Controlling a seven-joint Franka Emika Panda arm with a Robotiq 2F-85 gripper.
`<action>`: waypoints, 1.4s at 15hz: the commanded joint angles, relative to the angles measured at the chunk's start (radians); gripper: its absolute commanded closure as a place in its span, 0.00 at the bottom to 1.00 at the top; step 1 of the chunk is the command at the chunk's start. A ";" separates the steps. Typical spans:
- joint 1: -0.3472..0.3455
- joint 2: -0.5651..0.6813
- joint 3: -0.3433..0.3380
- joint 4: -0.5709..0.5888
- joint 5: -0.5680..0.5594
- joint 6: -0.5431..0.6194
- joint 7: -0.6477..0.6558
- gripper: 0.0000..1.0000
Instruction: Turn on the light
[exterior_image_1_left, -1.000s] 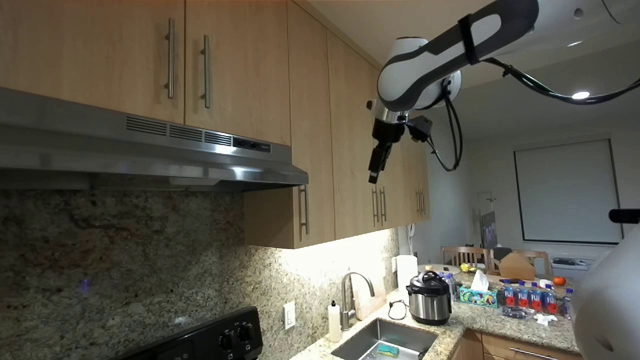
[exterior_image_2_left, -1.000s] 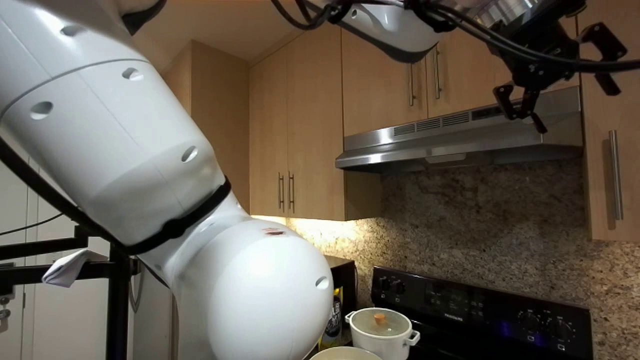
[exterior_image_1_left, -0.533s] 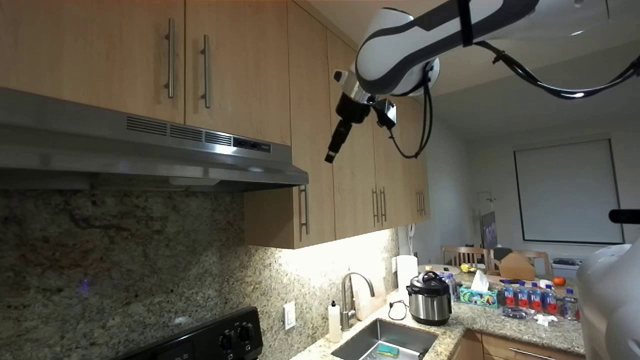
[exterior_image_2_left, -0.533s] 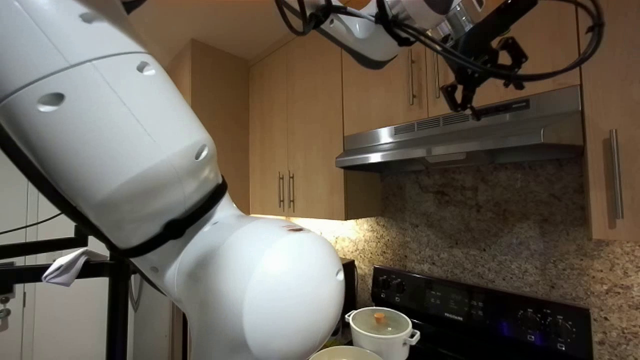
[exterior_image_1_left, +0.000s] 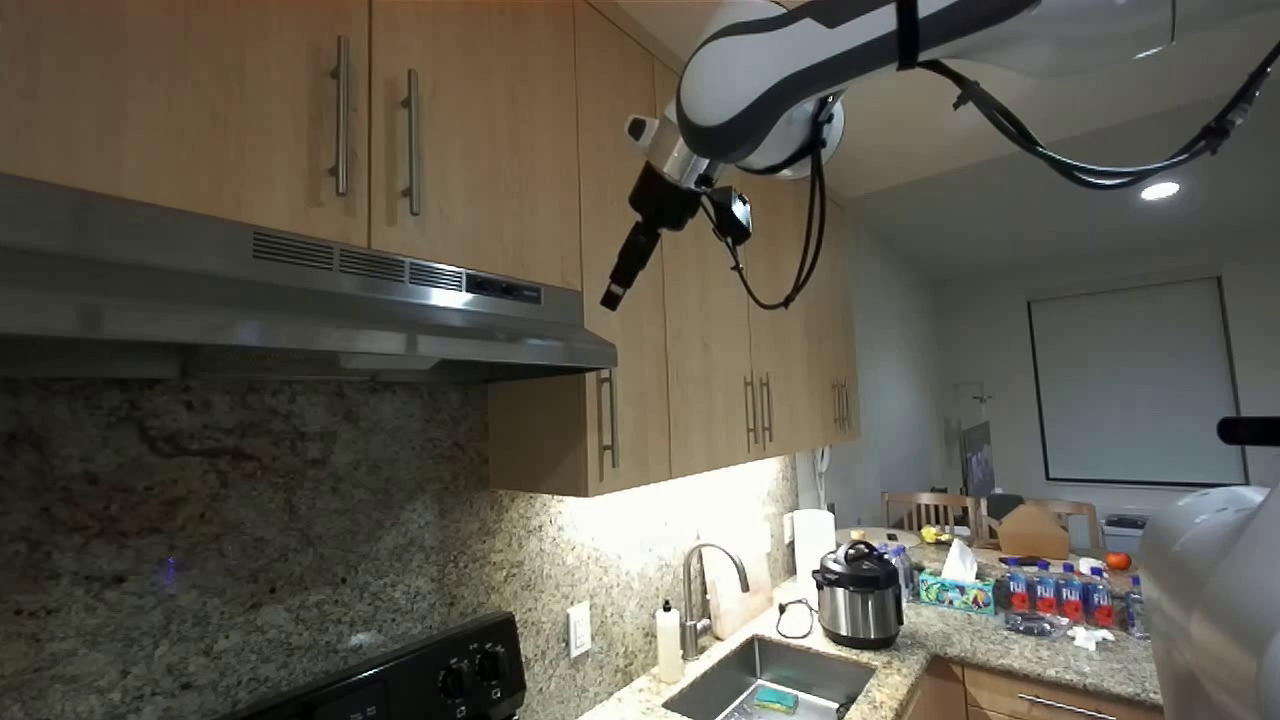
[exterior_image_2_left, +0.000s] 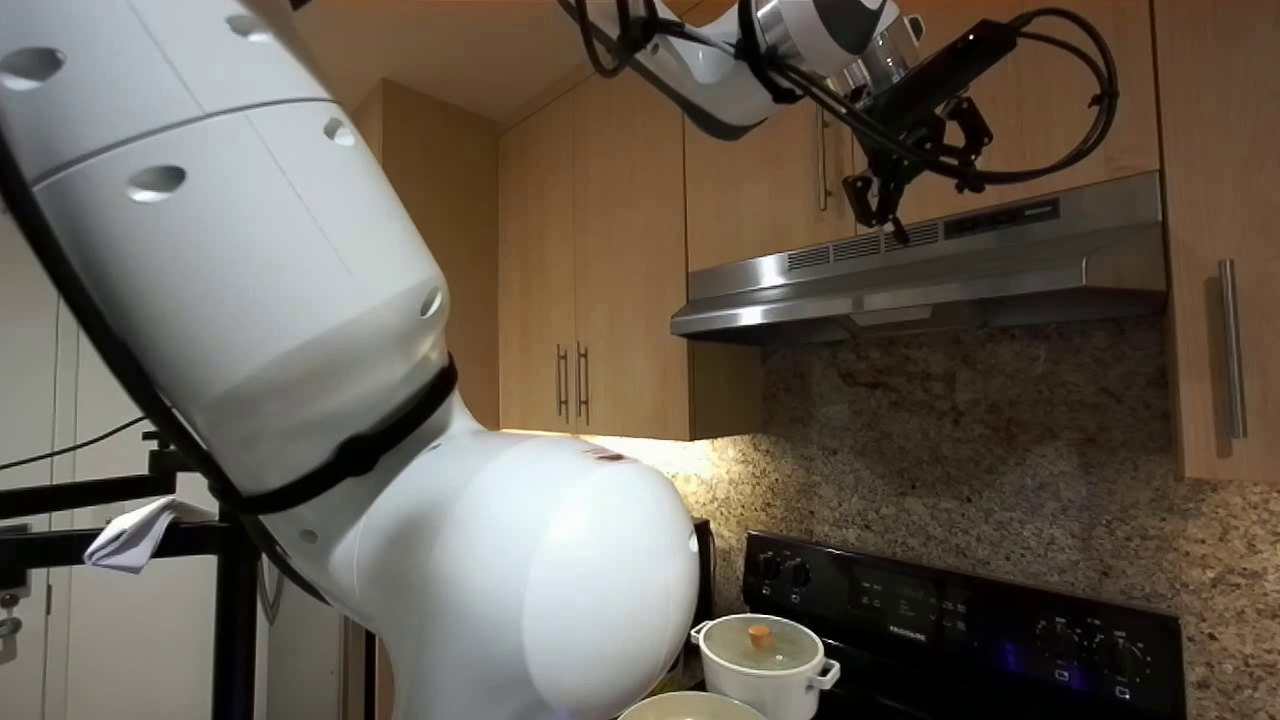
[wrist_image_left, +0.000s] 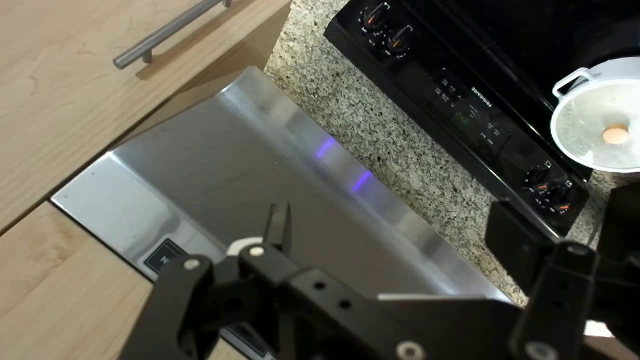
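My fingers (wrist_image_left: 515, 245) are wide apart, holding nothing, and partly block the control panel (wrist_image_left: 165, 256) in wrist view. Both exterior views get it whole, right side of the hood (exterior_image_1_left: 300, 310), lettering unreadable though.

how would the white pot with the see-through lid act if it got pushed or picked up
If pushed, the white pot would probably slide rather than tip, looking wide for the height that shows. The see-through lid looks like glass, so likely fragile, and its round knob may lift it off alone.
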 joint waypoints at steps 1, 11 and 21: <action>-0.030 0.004 0.022 0.001 0.026 0.002 -0.018 0.00; -0.008 0.149 -0.007 0.203 0.173 -0.031 0.040 0.00; -0.002 0.409 -0.075 0.533 0.571 -0.264 -0.352 0.00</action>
